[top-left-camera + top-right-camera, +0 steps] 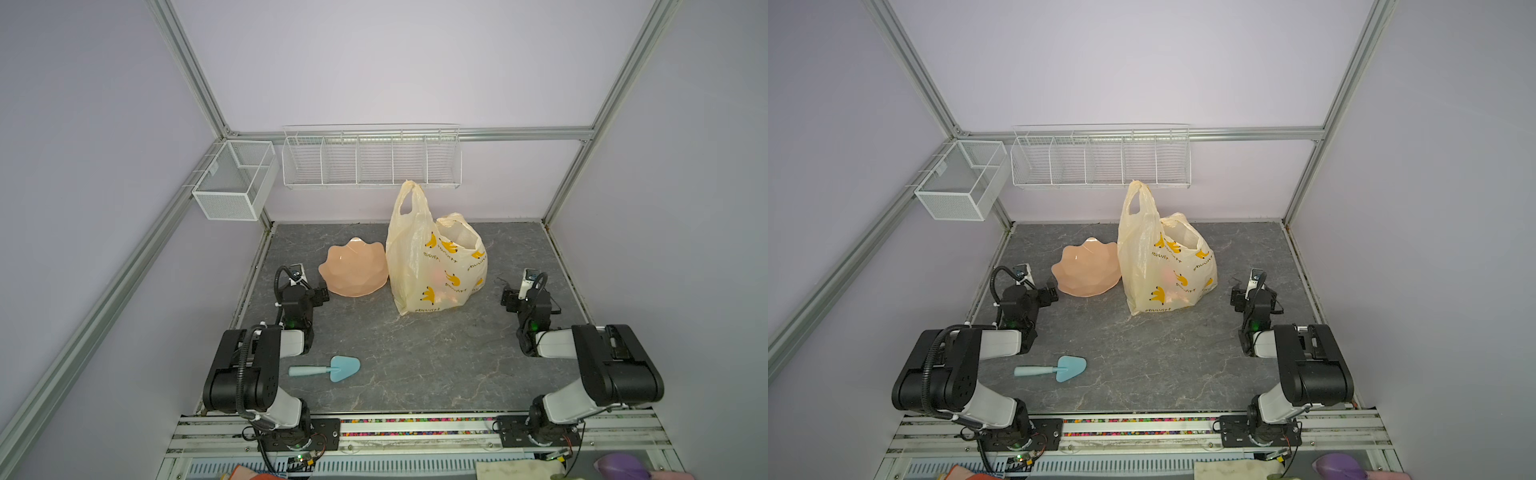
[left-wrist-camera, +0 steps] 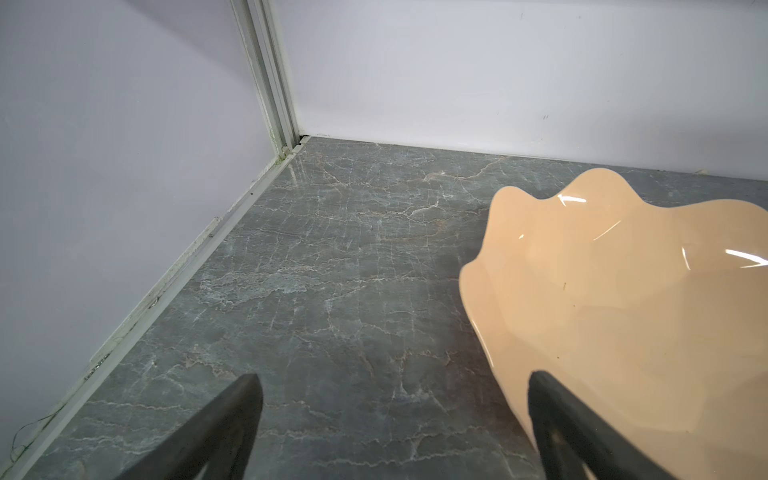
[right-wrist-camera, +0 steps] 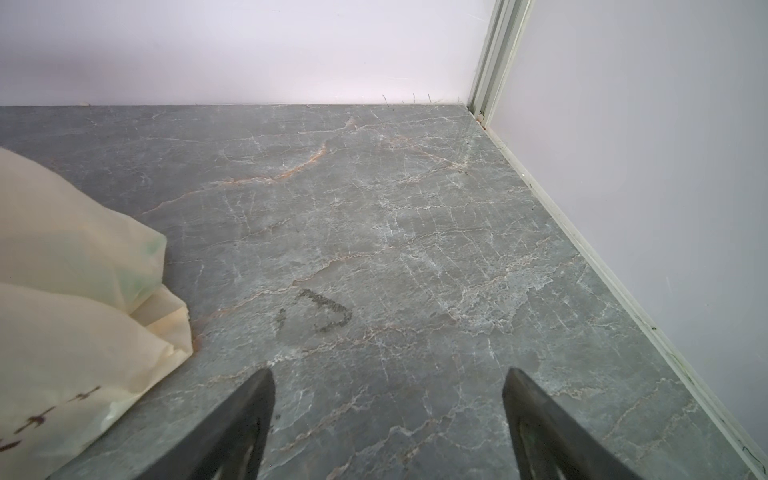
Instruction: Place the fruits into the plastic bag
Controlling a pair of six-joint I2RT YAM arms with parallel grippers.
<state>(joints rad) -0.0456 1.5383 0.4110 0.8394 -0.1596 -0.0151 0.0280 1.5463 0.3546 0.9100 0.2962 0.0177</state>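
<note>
A blue scoop lies nearest on the table. Farther in, the left gripper and right gripper both stand wide apart, holding nothing. Beyond, the dish sits just beside the bag; fruits show dimly inside it.

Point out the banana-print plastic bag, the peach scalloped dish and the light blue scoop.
translucent cream banana-print plastic bag (image 1: 409,249): in a top view, its left side wall.
peach scalloped dish (image 1: 353,269): in a top view, bare inner surface.
light blue plastic scoop (image 1: 345,368): in a top view, its wide blade.
</note>
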